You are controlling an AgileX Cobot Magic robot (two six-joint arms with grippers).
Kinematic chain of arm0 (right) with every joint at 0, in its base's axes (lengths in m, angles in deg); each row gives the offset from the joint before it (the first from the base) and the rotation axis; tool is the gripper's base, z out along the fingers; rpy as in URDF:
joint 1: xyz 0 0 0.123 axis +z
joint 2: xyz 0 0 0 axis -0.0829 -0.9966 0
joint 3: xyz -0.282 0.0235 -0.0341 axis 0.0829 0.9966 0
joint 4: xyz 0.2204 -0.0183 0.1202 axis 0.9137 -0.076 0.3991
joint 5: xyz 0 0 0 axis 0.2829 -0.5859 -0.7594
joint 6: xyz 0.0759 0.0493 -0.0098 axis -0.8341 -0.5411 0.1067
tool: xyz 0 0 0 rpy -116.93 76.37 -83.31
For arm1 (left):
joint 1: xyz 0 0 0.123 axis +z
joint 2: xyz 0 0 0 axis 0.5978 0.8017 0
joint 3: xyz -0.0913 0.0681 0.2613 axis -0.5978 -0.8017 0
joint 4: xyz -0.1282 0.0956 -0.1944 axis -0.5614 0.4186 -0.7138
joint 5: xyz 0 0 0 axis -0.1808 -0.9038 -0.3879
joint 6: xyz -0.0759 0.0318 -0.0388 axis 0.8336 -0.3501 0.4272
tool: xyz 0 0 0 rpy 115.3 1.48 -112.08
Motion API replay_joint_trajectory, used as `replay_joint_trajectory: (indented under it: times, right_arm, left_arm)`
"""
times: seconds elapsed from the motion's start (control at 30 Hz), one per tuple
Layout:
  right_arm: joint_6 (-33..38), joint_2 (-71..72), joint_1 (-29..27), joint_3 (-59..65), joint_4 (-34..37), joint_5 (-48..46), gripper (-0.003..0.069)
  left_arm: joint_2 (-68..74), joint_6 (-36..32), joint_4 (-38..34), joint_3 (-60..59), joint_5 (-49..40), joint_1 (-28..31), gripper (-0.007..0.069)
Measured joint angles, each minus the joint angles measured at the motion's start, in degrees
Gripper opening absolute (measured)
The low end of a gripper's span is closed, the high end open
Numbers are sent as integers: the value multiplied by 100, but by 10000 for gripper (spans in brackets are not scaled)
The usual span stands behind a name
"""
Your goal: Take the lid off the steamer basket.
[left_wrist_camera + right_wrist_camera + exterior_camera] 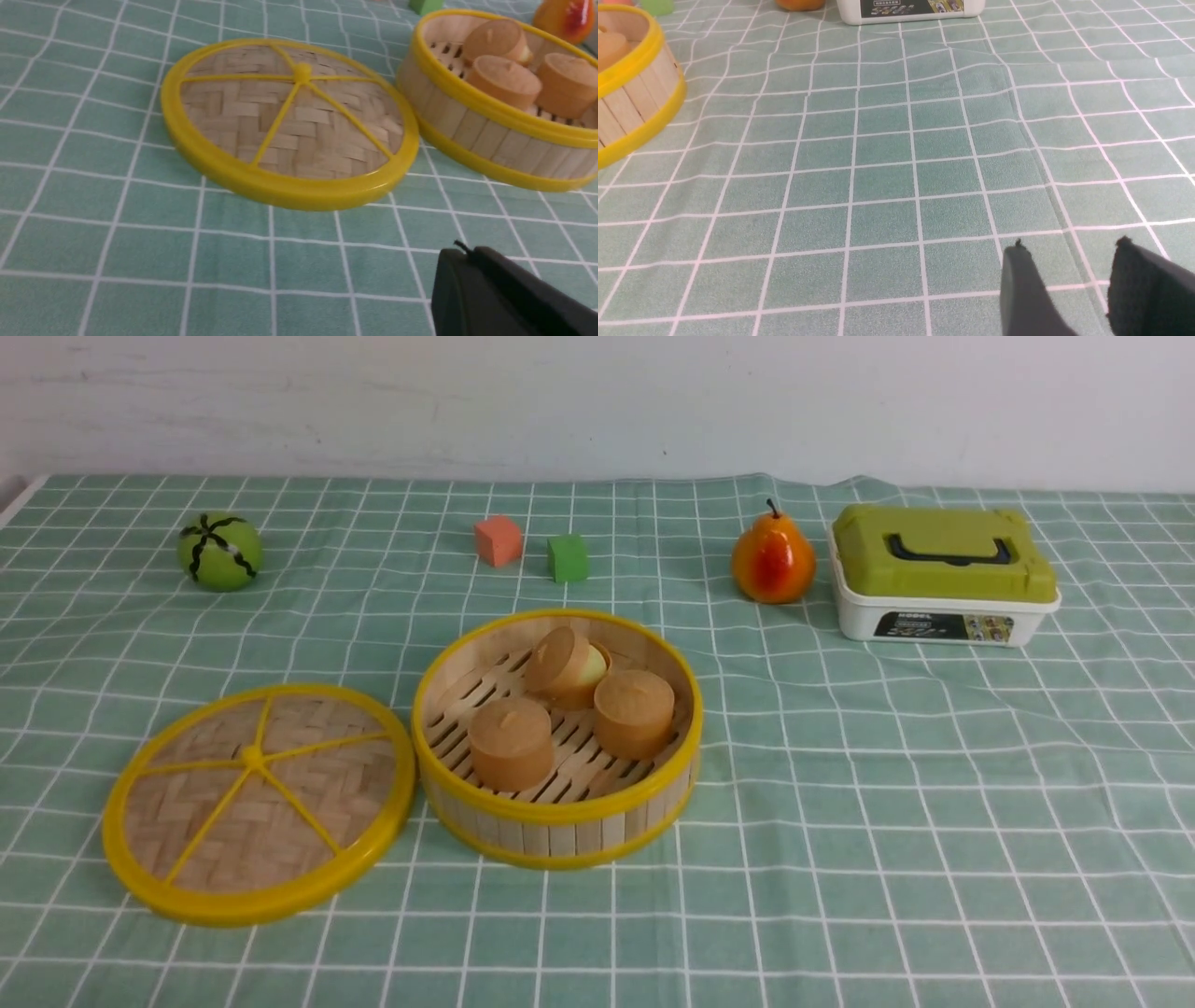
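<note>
Nearest the robot, the left tool (472,261) hovers low over the green checked cloth (887,821) on the counter, its dark fingers pressed together and holding nothing. The right tool (1069,252) hangs over bare cloth on the other side, its two dark fingers apart with a clear gap between them, also empty. Neither arm shows in the front view.

Just beyond, the lid (259,803) lies flat on the cloth, spoked face and centre knob up, off the steamer basket (557,826) and just beside it on the robot's left; whether their yellow rims touch cannot be told. The basket stands upright and open near the middle of the counter. Inside are three tan round buns (512,743): two upright, the far one tipped on its side.

Farther back stand a striped green ball (220,552) at far left, a pink cube (498,540) and green cube (568,557) side by side, a pear (772,561), and a white box (943,616) with a green lid; its label is too small to read.
</note>
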Motion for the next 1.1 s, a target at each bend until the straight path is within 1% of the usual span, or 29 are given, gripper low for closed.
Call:
replay_joint_trajectory:
  times: [0.07, 0.17, 0.3, 1.1]
  right_arm:
    - [0, 0, 0, 0, 0, 0, 241]
    - [0, 0, 0, 0, 0, 0, 241]
    - [0, 0, 0, 0, 0, 0, 241]
    - [0, 0, 0, 0, 0, 0, 241]
  left_arm:
    - [-244, 389, 231, -110, -33, 0, -6]
    - [-334, 546, 265, -109, -284, 0, -4]
    - [-334, 552, 265, -139, -463, 0, 0]
    - [-334, 567, 278, -139, -455, 0, 23]
